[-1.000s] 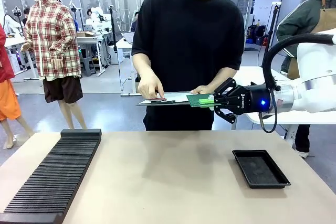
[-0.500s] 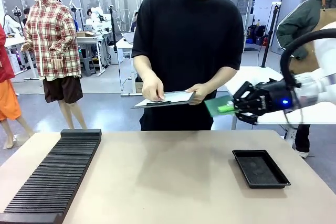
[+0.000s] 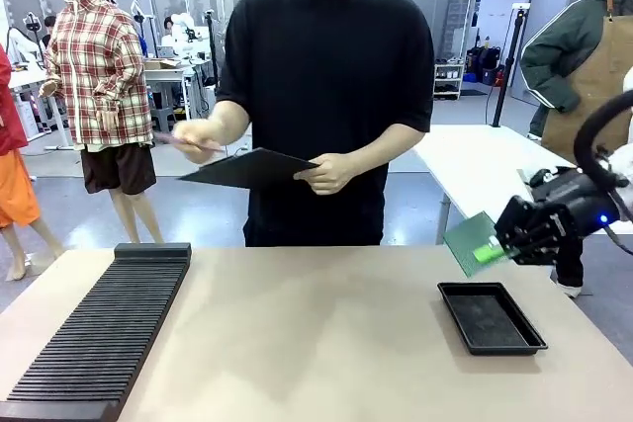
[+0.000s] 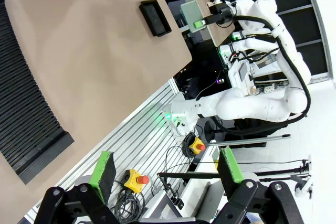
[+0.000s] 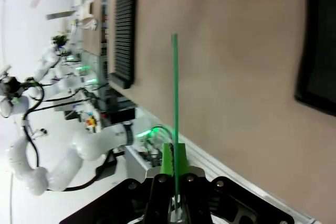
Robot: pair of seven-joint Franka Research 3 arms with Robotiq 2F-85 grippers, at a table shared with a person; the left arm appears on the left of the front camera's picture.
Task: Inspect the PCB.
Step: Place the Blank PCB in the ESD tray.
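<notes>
The PCB [image 3: 468, 241], a thin green board, hangs tilted in the air above the table's right side, just over the black tray [image 3: 492, 316]. My right gripper [image 3: 497, 250] is shut on its right edge. In the right wrist view the PCB [image 5: 174, 98] stands edge-on as a thin green line between the green pads of the right gripper [image 5: 174, 162]. In the left wrist view my left gripper [image 4: 165, 167] is open, nothing between its fingers, off the table's near side; the PCB [image 4: 190, 13] shows far off.
A long black slotted rack [image 3: 99, 328] lies along the table's left side. Across the table a person holds a tilted clipboard [image 3: 252, 167] in one hand and a pen [image 3: 188, 143] in the other. The tan tabletop [image 3: 307, 343] lies between rack and tray.
My right gripper has carried the PCB away from the person's clipboard, down and to the right, to above the tray. The person has tilted the clipboard up and drawn a hand back.
</notes>
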